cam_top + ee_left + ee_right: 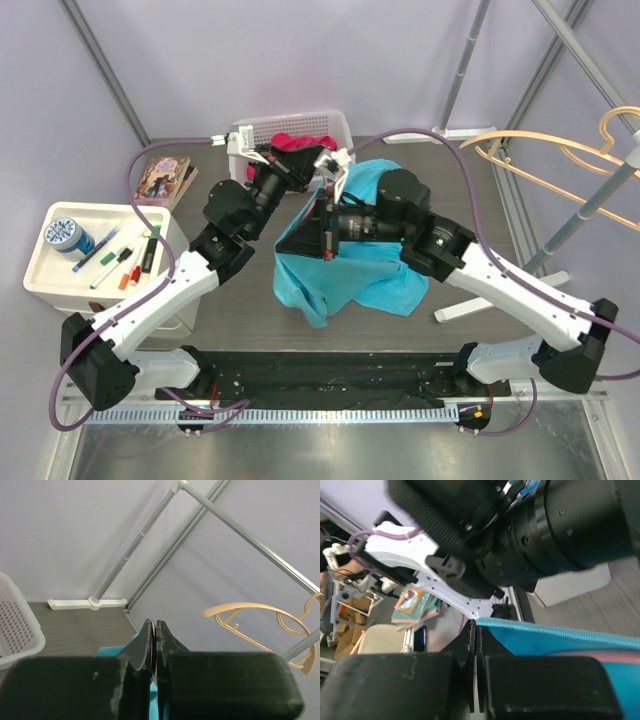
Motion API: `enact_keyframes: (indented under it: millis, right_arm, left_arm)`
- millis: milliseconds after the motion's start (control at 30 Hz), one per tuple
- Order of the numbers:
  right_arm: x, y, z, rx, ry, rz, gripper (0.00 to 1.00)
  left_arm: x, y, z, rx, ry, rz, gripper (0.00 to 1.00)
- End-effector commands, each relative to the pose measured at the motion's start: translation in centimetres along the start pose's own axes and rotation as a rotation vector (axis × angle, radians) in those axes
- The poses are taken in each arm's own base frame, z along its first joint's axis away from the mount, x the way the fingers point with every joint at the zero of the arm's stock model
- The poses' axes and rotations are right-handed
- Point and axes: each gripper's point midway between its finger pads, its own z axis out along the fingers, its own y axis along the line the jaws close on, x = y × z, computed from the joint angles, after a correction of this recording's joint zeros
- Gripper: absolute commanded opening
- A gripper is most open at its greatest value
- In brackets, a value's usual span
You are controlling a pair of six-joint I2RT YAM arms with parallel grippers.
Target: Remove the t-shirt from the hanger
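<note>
Overhead, the left gripper (322, 172) and right gripper (312, 225) are both pinching the teal t-shirt (370, 280). The right wrist camera is revealing the pinched hem; the left's is showing the hanger (260, 615) hanging apart.

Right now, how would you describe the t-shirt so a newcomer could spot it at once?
Look at the dark table and go to its middle, in front of the white basket. The t-shirt is bunched up there. It is the only turquoise cloth; the red clothes lie in that basket.
</note>
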Motion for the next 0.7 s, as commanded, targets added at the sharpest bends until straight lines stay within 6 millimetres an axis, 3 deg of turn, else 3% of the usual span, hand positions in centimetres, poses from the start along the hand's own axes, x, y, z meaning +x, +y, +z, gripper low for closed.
enact_keyframes:
  millis: [0, 67, 133, 200, 233, 267, 333, 533, 633, 667]
  right_arm:
    - [2.4, -0.2, 2.4, 0.111, 0.114, -0.022, 0.01]
    - [4.8, -0.8, 2.1, 0.115, 0.152, -0.004, 0.02]
    - [5.4, -0.4, 1.4, 0.097, 0.138, 0.001, 0.04]
    - [7.1, -0.8, 1.1, 0.110, 0.173, 0.002, 0.21]
    - [7.5, -1.1, 0.7, 0.141, 0.178, -0.006, 0.40]
    - [8.0, -1.4, 0.4, 0.158, 0.188, -0.012, 0.48]
    - [7.4, -1.0, -0.8, 0.178, 0.148, -0.034, 0.64]
    - [6.3, -0.1, -4.2, 0.205, 0.047, -0.041, 0.73]
    - [6.9, -0.6, -5.7, 0.225, -0.004, -0.052, 0.76]
    - [8.4, -1.9, -5.8, 0.249, 0.013, -0.050, 0.77]
  left_arm:
    - [-5.6, -3.4, 0.4, 0.098, -0.204, -0.002, 0.00]
    - [-6.2, -3.7, 0.4, 0.098, -0.209, 0.019, 0.00]
    - [-6.7, -4.0, 0.3, 0.098, -0.211, 0.029, 0.00]
    - [-7.1, -4.1, 0.3, 0.095, -0.221, 0.028, 0.00]
    - [-7.2, -4.1, 0.3, 0.092, -0.227, 0.026, 0.00]
    - [-7.4, -4.2, 0.2, 0.095, -0.235, 0.016, 0.00]
    - [-7.6, -4.0, 0.3, 0.088, -0.249, 0.009, 0.00]
    - [-8.4, -3.4, 0.4, 0.049, -0.295, -0.021, 0.00]
    - [-8.8, -3.2, 0.6, 0.029, -0.306, -0.048, 0.00]
    - [-8.9, -3.3, 0.7, 0.028, -0.311, -0.056, 0.00]
